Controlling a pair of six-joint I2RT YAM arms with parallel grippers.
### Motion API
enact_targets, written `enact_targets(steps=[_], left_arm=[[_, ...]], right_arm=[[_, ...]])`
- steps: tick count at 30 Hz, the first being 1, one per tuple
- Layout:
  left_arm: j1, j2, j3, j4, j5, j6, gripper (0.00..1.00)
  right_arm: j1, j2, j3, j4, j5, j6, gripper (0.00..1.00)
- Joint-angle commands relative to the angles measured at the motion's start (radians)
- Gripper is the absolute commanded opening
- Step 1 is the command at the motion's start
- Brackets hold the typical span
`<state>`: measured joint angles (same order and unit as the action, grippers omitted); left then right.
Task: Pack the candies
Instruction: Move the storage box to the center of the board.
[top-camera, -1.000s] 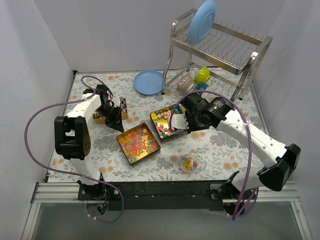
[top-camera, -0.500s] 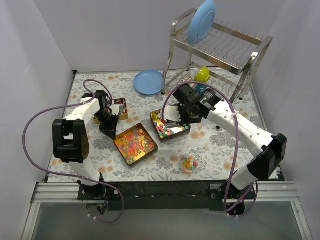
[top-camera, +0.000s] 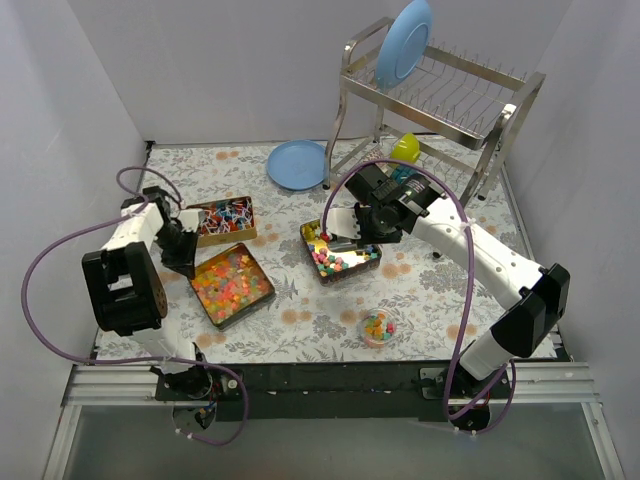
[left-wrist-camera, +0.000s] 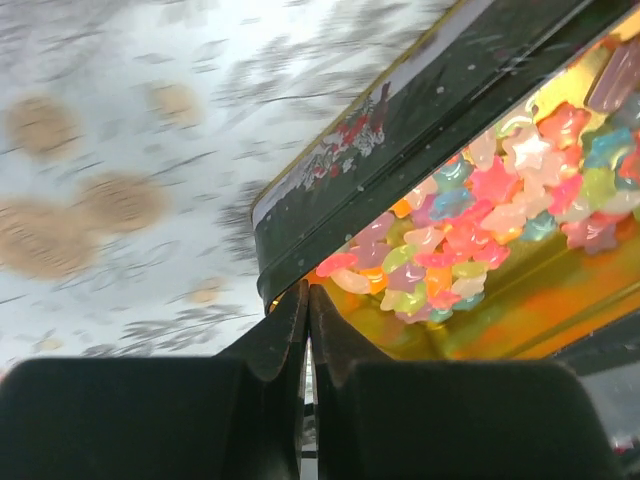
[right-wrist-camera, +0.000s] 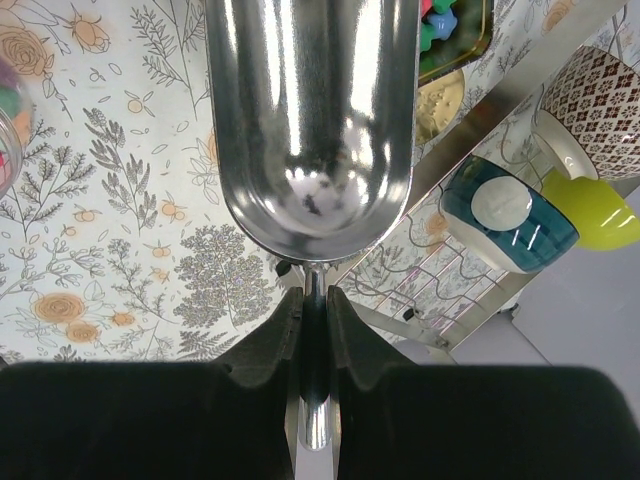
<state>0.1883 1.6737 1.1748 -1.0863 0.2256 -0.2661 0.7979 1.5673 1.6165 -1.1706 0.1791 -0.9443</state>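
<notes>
Floral-printed cloth covers the surface between plain white walls. The candies are tiny star-like sweets in pink, green, blue, yellow and orange. Seen from above, they fill the left tin, which lies at about 9 o'clock from the middle of the surface. More of them lie heaped in the near half of the middle tin, whose gold floor shows bare in the middle. A small cup at 5 o'clock from that tin holds another handful. A back tin, at 12 o'clock from the left one, holds mixed sweets too.

The left gripper sits at the left tin's 9 o'clock corner. In the left wrist view, its fingers are pinched together on the corner of the dark printed wall, with candies piled just beyond.

The right gripper clamps the thin handle of a shiny metal scoop. The scoop's bowl is empty and hangs by the middle tin's far edge.

At 1 o'clock stands a steel dish rack with a blue plate upright on top. A yellow-green cup sits beneath the rack. A second blue plate lies flat at 12 o'clock.
</notes>
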Motion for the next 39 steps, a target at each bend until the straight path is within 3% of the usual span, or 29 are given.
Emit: enact_targets(steps=[1, 8, 13, 16, 18, 20, 22, 27, 39], left_arm=[[0.111, -0.026, 0.000, 0.072, -0.066, 0.123, 0.00], [0.232, -0.035, 0.016, 0.138, -0.089, 0.254, 0.00], [0.241, 0.024, 0.211, 0.062, -0.059, 0.261, 0.00], [0.238, 0.105, 0.414, -0.032, 0.050, 0.232, 0.00], [0.226, 0.148, 0.587, -0.143, 0.223, 0.216, 0.00], [0.179, 0.194, 0.649, -0.176, 0.315, 0.208, 0.14], [0.070, 0.193, 0.622, -0.114, 0.304, 0.166, 0.38], [-0.099, 0.123, 0.442, 0.156, 0.273, 0.134, 0.54], [-0.161, 0.193, 0.355, 0.296, 0.291, 0.030, 0.57]], right_arm=[[-0.008, 0.010, 0.057, 0.012, -0.012, 0.015, 0.01], [-0.008, 0.020, 0.075, 0.009, -0.018, 0.016, 0.01], [-0.012, 0.011, 0.068, 0.011, -0.013, 0.018, 0.01], [-0.026, 0.007, 0.074, 0.011, -0.016, 0.021, 0.01], [-0.043, 0.007, 0.080, 0.011, -0.026, 0.028, 0.01], [-0.055, 0.010, 0.083, 0.012, -0.032, 0.033, 0.01], [-0.071, 0.011, 0.085, 0.012, -0.040, 0.033, 0.01], [-0.095, 0.017, 0.095, 0.012, -0.049, 0.041, 0.01], [-0.155, -0.015, 0.046, 0.012, -0.059, 0.052, 0.01]])
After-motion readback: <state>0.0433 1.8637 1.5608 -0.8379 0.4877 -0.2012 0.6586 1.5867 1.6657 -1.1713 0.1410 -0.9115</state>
